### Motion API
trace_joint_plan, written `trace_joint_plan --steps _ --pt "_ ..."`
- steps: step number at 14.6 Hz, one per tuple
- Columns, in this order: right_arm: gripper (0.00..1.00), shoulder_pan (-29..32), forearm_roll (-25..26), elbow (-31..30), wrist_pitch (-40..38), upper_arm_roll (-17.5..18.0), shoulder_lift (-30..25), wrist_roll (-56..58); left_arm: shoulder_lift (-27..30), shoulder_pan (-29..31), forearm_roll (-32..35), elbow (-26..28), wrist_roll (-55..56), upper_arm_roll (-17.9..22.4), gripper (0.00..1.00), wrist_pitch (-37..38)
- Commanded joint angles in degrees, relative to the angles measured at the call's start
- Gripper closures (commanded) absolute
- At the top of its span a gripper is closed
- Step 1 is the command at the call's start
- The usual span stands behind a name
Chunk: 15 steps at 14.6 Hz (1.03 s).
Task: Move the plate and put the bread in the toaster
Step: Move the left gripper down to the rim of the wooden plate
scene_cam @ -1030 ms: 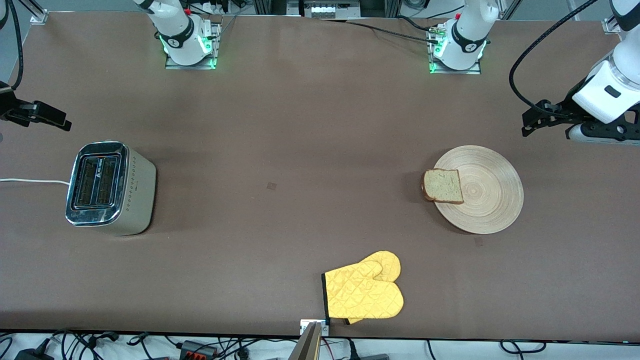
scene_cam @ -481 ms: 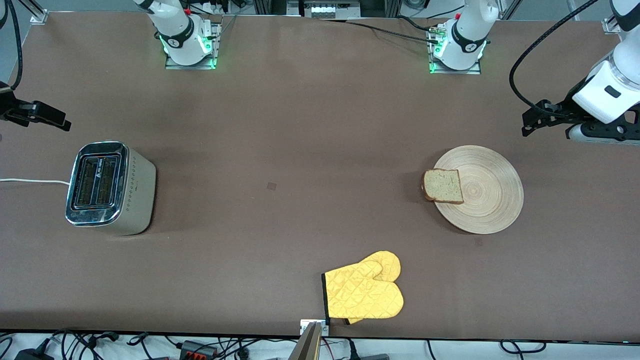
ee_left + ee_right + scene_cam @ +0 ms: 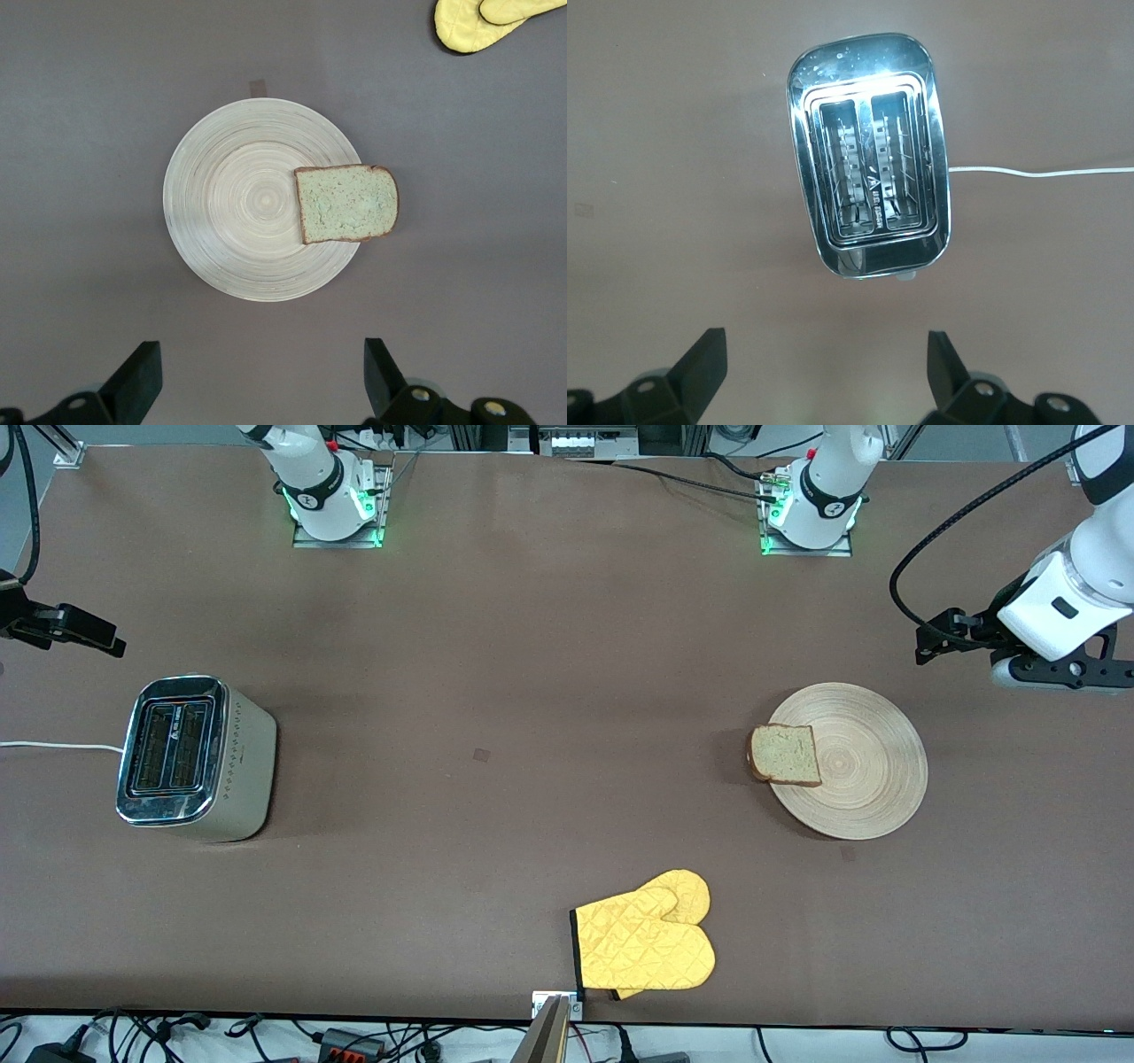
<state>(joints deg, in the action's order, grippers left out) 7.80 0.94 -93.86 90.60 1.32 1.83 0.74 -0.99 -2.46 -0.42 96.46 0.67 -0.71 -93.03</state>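
Note:
The light tan wooden plate [image 3: 864, 779] lies at the left arm's end of the table. The bread [image 3: 785, 755] lies on its rim and overhangs the edge toward the right arm's end. My left gripper [image 3: 928, 645] hangs open and empty in the air beside the plate. In the left wrist view, the left gripper [image 3: 261, 354] is apart from the plate [image 3: 230, 204] and bread [image 3: 346, 203]. The toaster [image 3: 190, 757] stands at the right arm's end with both slots empty. My right gripper [image 3: 106, 640] waits, open and empty, beside the toaster [image 3: 868, 150] in the right wrist view [image 3: 826, 341].
A yellow oven mitt [image 3: 642, 943] lies near the table's front edge, nearer to the front camera than the plate; it also shows in the left wrist view [image 3: 474, 22]. The toaster's white cord [image 3: 53, 746] runs off the right arm's end of the table.
My left gripper has shifted slightly toward the middle of the table. The plate, bread, toaster and right gripper have not moved.

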Motion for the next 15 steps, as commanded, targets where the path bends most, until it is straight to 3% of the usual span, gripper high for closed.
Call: trace_joint_plan --steps 1,5,9,15 --pt "0.0 0.9 0.3 1.1 -0.9 0.8 0.5 0.7 -5.0 0.2 0.2 -5.3 -1.8 1.0 0.0 2.2" --pt "0.0 0.9 0.3 1.1 -0.9 0.8 0.5 0.7 -12.1 9.9 -1.2 -7.3 -10.9 0.8 0.0 1.8" --pt "0.0 0.9 0.3 1.1 -0.9 0.8 0.5 0.7 -20.0 21.3 -13.5 -8.5 -21.3 0.9 0.0 1.3" --pt "0.0 0.9 0.3 1.1 -0.9 0.8 0.5 0.7 -33.9 32.7 -29.8 -10.5 -40.6 0.9 0.0 0.4"
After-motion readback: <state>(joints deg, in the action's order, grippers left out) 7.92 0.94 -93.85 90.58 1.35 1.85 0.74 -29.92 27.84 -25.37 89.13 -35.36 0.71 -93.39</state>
